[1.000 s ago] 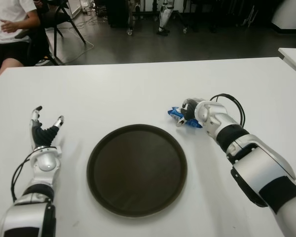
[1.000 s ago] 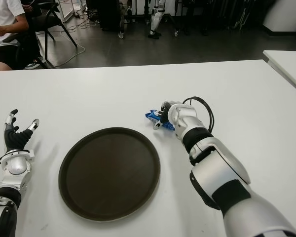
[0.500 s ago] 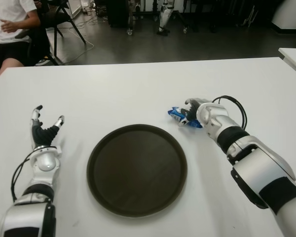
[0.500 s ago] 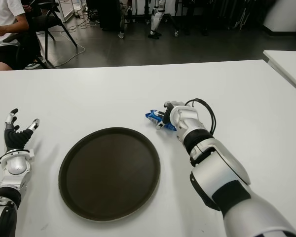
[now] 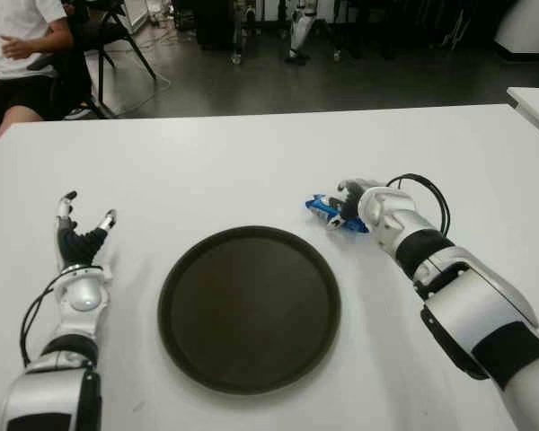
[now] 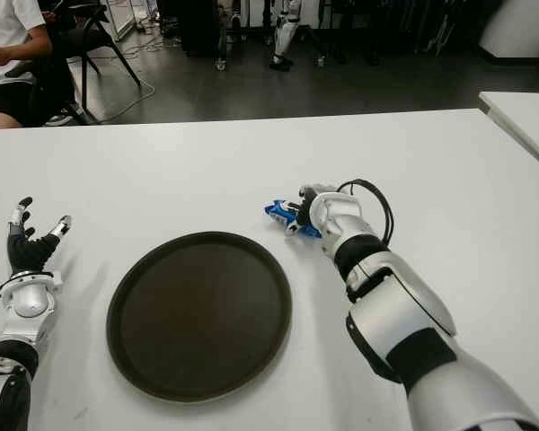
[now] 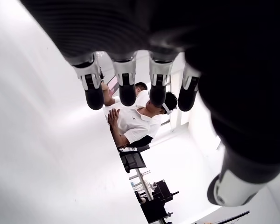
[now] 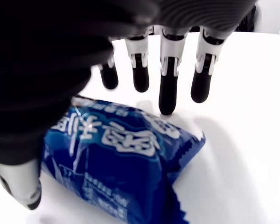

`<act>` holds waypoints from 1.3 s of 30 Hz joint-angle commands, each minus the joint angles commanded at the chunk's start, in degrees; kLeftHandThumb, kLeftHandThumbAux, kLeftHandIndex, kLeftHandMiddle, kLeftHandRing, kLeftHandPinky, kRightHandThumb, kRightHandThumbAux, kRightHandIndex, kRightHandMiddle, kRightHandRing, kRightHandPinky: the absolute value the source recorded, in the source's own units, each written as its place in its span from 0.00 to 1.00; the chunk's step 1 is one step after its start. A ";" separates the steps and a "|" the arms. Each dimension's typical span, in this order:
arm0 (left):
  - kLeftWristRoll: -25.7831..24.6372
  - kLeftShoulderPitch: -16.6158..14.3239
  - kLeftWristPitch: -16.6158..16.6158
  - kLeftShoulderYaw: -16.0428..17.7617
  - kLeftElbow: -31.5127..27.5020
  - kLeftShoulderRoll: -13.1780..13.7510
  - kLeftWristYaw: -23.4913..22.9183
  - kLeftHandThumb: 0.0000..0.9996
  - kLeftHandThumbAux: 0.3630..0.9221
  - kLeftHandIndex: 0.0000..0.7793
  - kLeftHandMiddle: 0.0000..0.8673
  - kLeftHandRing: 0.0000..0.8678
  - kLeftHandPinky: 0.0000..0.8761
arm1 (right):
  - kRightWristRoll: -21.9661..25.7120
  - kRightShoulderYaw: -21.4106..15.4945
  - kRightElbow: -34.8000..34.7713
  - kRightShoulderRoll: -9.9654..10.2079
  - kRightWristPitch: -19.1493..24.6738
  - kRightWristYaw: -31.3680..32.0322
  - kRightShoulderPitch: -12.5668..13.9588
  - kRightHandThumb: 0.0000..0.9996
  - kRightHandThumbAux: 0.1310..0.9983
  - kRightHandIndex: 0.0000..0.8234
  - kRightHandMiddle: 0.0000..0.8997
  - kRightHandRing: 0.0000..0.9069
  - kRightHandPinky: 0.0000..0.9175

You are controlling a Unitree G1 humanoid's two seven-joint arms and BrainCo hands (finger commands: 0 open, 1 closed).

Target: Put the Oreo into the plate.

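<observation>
The Oreo is a small blue packet (image 5: 321, 208) lying on the white table (image 5: 207, 171), just beyond the right rim of the round dark plate (image 5: 250, 310). My right hand (image 5: 345, 206) hovers over the packet from its right side. In the right wrist view the fingers (image 8: 167, 86) stretch past the packet (image 8: 116, 158) and the thumb sits on its near side, not closed on it. My left hand (image 5: 81, 235) shows at the far left of the table, fingers spread and holding nothing.
A person (image 5: 18, 45) sits on a chair beyond the table's far left corner. Another white table (image 5: 534, 101) stands at the right. Chairs and equipment stand on the dark floor behind.
My right hand has drawn back slightly to the right, uncovering more of the Oreo packet, which has barely shifted. The left hand has stayed where it was.
</observation>
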 joint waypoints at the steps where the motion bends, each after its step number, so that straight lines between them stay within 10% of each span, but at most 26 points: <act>1: -0.05 -0.05 0.08 0.04 0.03 0.01 -0.27 0.00 0.58 0.02 0.01 0.00 0.01 | 0.00 0.03 0.02 0.02 -0.03 0.19 -0.03 0.00 0.61 0.15 0.24 0.28 0.30; 32: 0.68 0.22 0.07 -0.54 0.04 0.33 0.49 0.00 0.58 0.03 0.01 0.00 0.00 | 1.77 -2.58 -1.95 -0.23 -5.29 -8.72 2.67 0.03 0.70 0.24 0.27 0.30 0.33; 36: 0.62 0.17 0.27 -0.36 0.11 0.21 0.91 0.00 0.59 0.02 0.01 0.00 0.00 | 2.97 -4.26 -3.07 -0.79 -10.55 -14.80 4.41 0.50 0.69 0.45 0.41 0.44 0.48; 39: 0.33 0.17 0.09 -0.12 0.06 0.09 0.77 0.00 0.60 0.02 0.01 0.00 0.00 | 3.32 -5.13 -2.88 -0.78 -12.37 -17.84 5.00 0.63 0.68 0.50 0.53 0.55 0.58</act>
